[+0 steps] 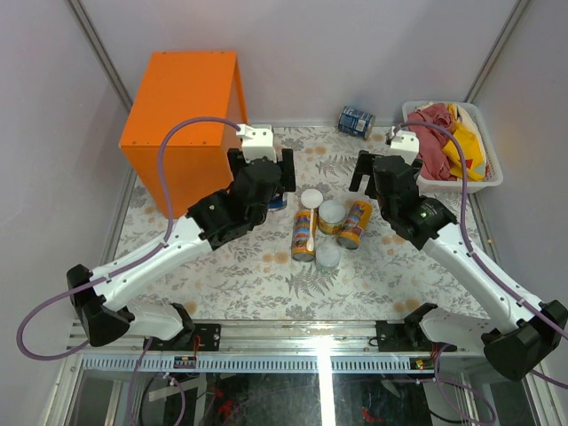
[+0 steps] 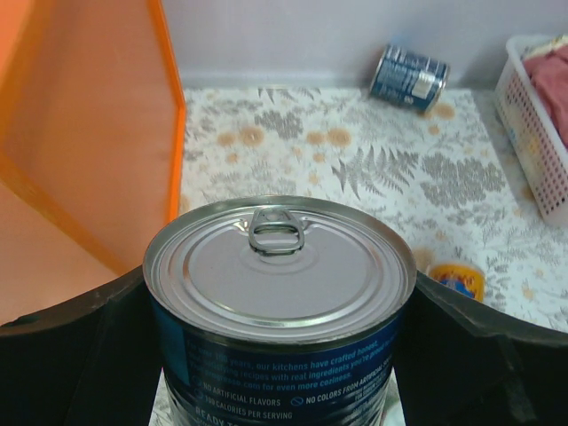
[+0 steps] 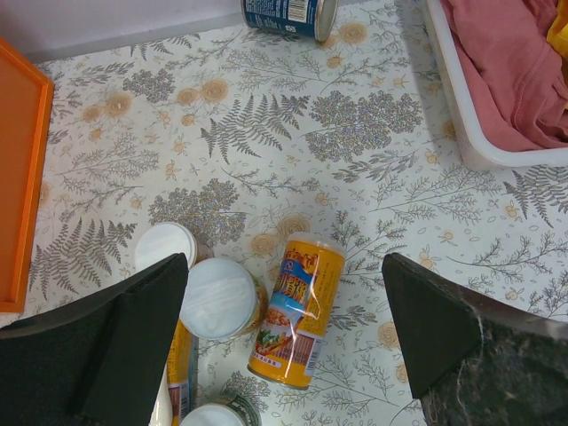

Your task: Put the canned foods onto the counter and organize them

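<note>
My left gripper is shut on a blue-labelled can with a silver pull-tab top, held upright next to the right face of the orange counter. In the top view only the can's lower edge shows. A second blue can lies on its side at the far edge. My right gripper is open and empty above a cluster of cans. There, a yellow-orange can lies on its side directly under the jaws. Beside it are a pale-lidded can and a white-lidded yellow can. Another pale-lidded can is nearest me.
A white plastic basket holding red and yellow cloths stands at the far right. The orange counter's edge shows at the left of the right wrist view. The table carries a fern-patterned cloth.
</note>
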Action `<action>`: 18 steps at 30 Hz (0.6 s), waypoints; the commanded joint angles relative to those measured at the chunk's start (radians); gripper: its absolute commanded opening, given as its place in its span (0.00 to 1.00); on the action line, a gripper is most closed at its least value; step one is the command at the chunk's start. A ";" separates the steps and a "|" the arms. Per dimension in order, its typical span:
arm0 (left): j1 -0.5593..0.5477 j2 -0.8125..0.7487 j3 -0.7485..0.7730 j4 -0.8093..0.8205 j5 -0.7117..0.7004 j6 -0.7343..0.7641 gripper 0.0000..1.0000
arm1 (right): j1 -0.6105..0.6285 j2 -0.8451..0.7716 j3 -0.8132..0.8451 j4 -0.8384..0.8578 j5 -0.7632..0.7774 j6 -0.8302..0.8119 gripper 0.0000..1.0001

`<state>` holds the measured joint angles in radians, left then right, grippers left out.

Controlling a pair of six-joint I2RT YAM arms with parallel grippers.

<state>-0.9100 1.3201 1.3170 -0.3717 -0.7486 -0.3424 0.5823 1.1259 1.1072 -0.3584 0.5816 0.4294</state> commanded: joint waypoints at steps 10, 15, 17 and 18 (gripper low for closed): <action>0.081 0.042 0.246 0.383 -0.134 0.313 0.00 | -0.006 -0.038 0.021 0.013 -0.012 -0.004 0.97; 0.158 0.062 0.309 0.449 -0.103 0.365 0.00 | -0.006 -0.040 0.022 0.016 -0.015 -0.005 0.97; 0.186 0.072 0.336 0.466 -0.090 0.380 0.00 | -0.006 -0.038 0.025 0.015 -0.016 -0.006 0.97; 0.201 0.077 0.353 0.469 -0.080 0.379 0.00 | -0.006 -0.036 0.029 0.017 -0.017 -0.006 0.97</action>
<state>-0.7563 1.4086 1.5589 -0.1478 -0.8280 -0.0269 0.5823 1.1057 1.1072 -0.3618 0.5800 0.4286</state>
